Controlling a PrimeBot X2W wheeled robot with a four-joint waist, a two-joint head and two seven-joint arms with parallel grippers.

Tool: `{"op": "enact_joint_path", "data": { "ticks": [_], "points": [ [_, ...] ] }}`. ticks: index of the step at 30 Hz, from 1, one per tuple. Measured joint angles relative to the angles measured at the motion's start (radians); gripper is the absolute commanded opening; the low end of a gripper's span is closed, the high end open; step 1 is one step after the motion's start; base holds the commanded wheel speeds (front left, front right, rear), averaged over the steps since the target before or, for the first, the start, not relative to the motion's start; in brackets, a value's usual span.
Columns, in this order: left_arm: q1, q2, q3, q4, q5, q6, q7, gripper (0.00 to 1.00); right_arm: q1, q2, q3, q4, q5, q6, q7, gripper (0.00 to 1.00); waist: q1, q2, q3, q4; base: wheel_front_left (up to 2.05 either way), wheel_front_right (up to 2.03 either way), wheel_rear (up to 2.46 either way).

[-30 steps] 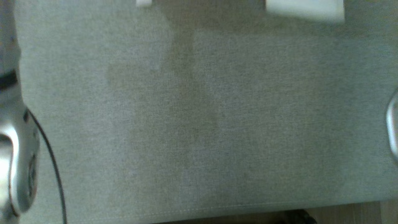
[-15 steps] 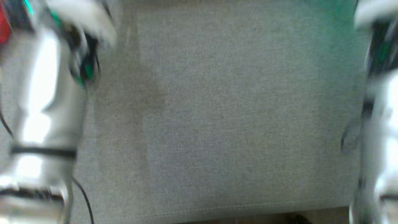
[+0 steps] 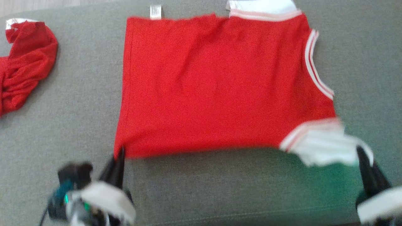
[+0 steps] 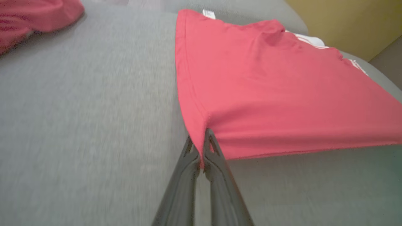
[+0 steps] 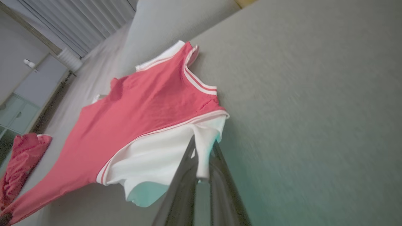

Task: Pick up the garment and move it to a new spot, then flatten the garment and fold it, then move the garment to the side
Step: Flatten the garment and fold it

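two grippers pinch the shirt [image 3: 213, 84] along its near edge. the left gripper [image 3: 121, 153] is clamped on the near left hem corner, and the right gripper [image 3: 361, 153] is clamped on the white sleeve [image 3: 323, 146], which hangs lifted between its fingers. the rest of the shirt lies spread on the grey sofa [image 3: 220, 191]. a red heap [image 3: 25, 69] sits at the far left, well apart. half a second ago the head view showed bare sofa between two blurred forearms. the camera has moved since, and the shirt now lies across the view.

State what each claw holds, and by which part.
The left claw pinches the red shirt at its hem corner; the right claw pinches its white sleeve.
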Motion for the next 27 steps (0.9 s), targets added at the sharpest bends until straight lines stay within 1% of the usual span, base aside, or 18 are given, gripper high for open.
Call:
{"op": "enact_joint_path", "data": {
  "ticks": [2,5,7,9,11,13,14,15,21,24,27],
  "points": [
    [0.118,0.006,-0.002,-0.106,0.001,0.044,0.033,0.00,0.101,0.003,0.002,-0.036,0.002,0.000,0.000,0.00,0.0000,0.0000,-0.009,0.000,0.00,0.00,0.00],
    [0.267,0.005,-0.010,-0.230,-0.005,0.094,0.081,0.00,0.219,0.005,0.005,-0.075,0.029,0.000,-0.001,0.00,0.0000,0.0000,-0.006,0.002,0.00,0.00,0.00],
    [0.319,0.005,-0.011,-0.279,-0.022,0.114,0.104,0.00,0.251,0.007,0.000,-0.082,0.040,0.000,-0.002,0.00,0.0000,0.0000,-0.002,0.005,0.00,0.00,0.00],
    [0.320,0.006,-0.011,-0.302,-0.031,0.118,0.132,0.00,0.238,0.008,-0.006,-0.083,0.028,0.000,0.000,0.00,0.0000,0.0000,0.000,0.007,0.00,0.00,0.00],
    [0.294,0.009,-0.013,-0.304,-0.048,0.116,0.170,0.00,0.196,0.009,-0.008,-0.084,-0.003,0.000,0.020,0.00,0.0000,0.0000,0.002,0.009,0.00,0.00,0.00],
    [0.250,0.024,-0.012,-0.291,-0.045,0.116,0.200,0.00,0.121,0.009,-0.006,-0.083,-0.046,0.000,0.053,0.00,0.0000,0.0000,0.007,0.009,0.00,0.00,0.00],
    [0.222,0.029,-0.011,-0.285,-0.044,0.116,0.211,0.00,0.074,0.009,-0.002,-0.077,-0.058,0.000,0.072,0.00,0.0000,0.0000,0.011,0.009,0.00,0.00,0.00],
    [0.153,0.034,-0.012,-0.276,-0.041,0.114,0.242,0.00,-0.023,0.008,0.008,-0.054,-0.089,0.000,0.113,0.00,0.0000,0.0000,0.019,0.011,0.00,0.00,0.00],
    [-0.056,0.029,-0.038,-0.239,-0.042,0.088,0.332,0.00,-0.239,0.005,0.026,0.014,-0.212,0.000,0.213,0.00,0.0000,0.0000,0.047,0.033,0.00,0.00,0.00],
    [-0.154,0.021,-0.040,-0.193,-0.042,0.081,0.376,0.00,-0.336,0.000,0.038,0.050,-0.254,0.000,0.258,0.00,0.0000,0.0000,0.061,0.045,0.00,0.00,0.00],
    [-0.241,0.007,-0.049,-0.131,-0.042,0.080,0.407,0.00,-0.408,-0.014,0.040,0.094,-0.285,0.000,0.272,0.00,0.0000,0.0000,0.075,0.053,0.00,0.00,0.00]
  ]
}}
